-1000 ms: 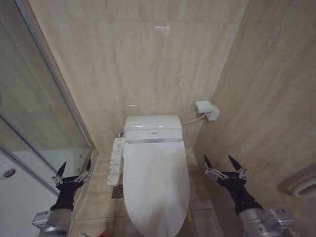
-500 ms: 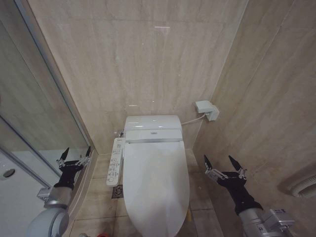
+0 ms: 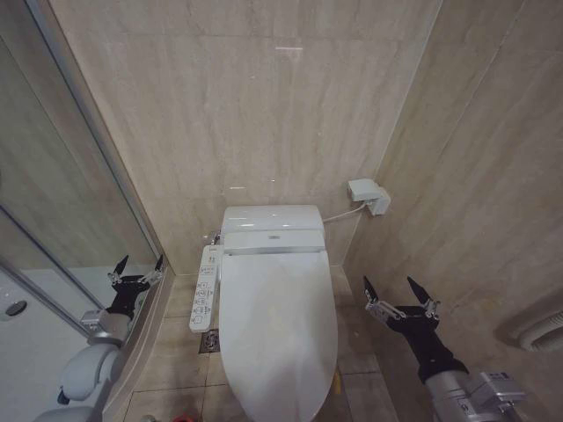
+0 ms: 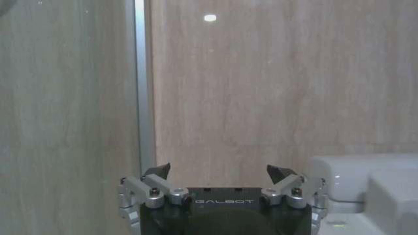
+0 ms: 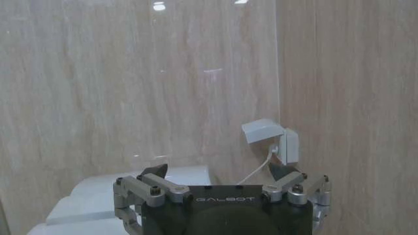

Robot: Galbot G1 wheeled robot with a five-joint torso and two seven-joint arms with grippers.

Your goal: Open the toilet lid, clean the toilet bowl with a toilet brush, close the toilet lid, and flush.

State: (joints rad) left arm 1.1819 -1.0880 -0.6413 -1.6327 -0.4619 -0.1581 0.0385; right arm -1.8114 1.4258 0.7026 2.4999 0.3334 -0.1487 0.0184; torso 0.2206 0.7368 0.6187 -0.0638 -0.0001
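**Lid down: get under its front edge**

The lid (image 3: 277, 334) lies shut over the bowl, between the two arms. The left gripper (image 3: 136, 269) hangs wide open and empty beside the control panel (image 3: 204, 288); the right gripper (image 3: 398, 294) waits, equally spread and empty, on the other side. Best approach low, hook the rim, and lift slowly, clear of the panel.

The light is soft and even, coming from above. Small bright spots shine on the tiled wall (image 3: 264, 114), and the toilet lid (image 3: 277, 325) has a gentle shine. Both wrist views look a bit fuzzy. Shadows are faint. Lines bend slightly at the head view's edges.
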